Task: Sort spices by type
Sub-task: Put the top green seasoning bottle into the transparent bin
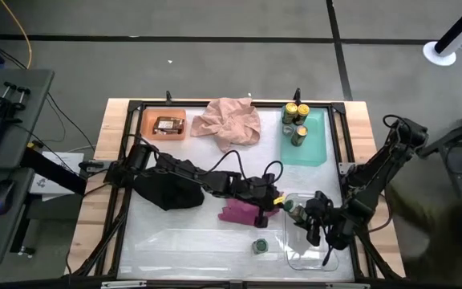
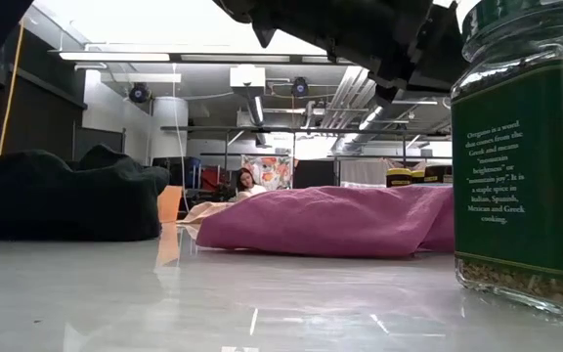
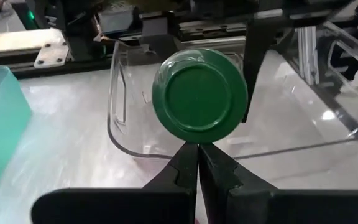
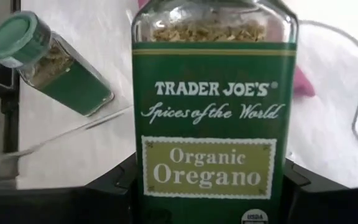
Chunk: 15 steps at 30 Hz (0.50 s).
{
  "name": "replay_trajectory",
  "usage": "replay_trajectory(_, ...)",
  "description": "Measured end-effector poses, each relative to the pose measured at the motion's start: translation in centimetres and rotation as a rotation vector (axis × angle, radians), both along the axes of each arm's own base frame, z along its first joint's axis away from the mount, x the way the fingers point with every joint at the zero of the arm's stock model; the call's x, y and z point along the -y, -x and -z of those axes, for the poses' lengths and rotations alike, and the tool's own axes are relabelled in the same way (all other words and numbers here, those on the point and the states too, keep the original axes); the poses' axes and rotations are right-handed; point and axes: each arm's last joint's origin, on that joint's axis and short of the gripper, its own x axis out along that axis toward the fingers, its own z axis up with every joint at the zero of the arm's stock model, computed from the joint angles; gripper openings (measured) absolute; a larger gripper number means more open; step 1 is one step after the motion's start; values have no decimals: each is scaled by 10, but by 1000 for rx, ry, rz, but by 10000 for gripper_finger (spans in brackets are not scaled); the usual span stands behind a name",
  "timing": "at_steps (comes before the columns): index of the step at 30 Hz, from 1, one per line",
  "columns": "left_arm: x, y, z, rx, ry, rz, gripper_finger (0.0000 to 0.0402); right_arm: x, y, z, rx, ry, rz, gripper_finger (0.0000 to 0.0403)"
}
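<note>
My right gripper (image 1: pixel 310 218) is shut on a green-lidded oregano jar (image 1: pixel 293 210) over the far left corner of the clear tray (image 1: pixel 295 261). The jar fills the right wrist view (image 4: pixel 210 124). In the left wrist view its lid (image 3: pixel 199 93) faces my left gripper (image 3: pixel 197 152), which is shut with its tips just under the lid's rim. That gripper (image 1: pixel 279 201) reaches over the magenta cloth (image 1: pixel 243 213). A second green-lidded jar (image 1: pixel 261 245) (image 2: pixel 526 147) (image 4: pixel 48 62) stands on its base on the table. Yellow-lidded jars (image 1: pixel 295 112) stand in the teal tray (image 1: pixel 315 148). A brown packet (image 1: pixel 168 125) lies in the orange tray (image 1: pixel 149 120). My right gripper pinches the oregano jar by the lower half of its glass body (image 4: pixel 138 186), one finger on each side. The fingers come slanting down from the table's right and lie along the jar, lid end away from the wrist. The jar is lifted clear. My left gripper's shut tips stand by the lid's rim (image 3: pixel 197 140); whether they touch cannot be told.
A pink cloth (image 1: pixel 229 122) lies bunched at the far edge and a black cloth (image 1: pixel 171 189) under my left arm. A black frame (image 1: pixel 127 160) borders the work area. Bare table shows near the front left (image 1: pixel 183 241). A person sits in the room beyond (image 2: pixel 245 182).
</note>
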Motion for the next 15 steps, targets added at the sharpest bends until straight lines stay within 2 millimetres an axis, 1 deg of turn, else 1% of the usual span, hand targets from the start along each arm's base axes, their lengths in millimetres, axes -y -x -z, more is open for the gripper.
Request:
replay_trajectory(4,-4,0,1,1,-56,18,0,4,-6,0,-2,42,-21,192)
replay_trajectory(10,-14,-6,14,-9,-63,-4,0,9,-11,1,-65,56,-88,192)
replay_trajectory(15,-16,-7,12,13,-56,-15,0,13,-13,2,-92,89,-103,192)
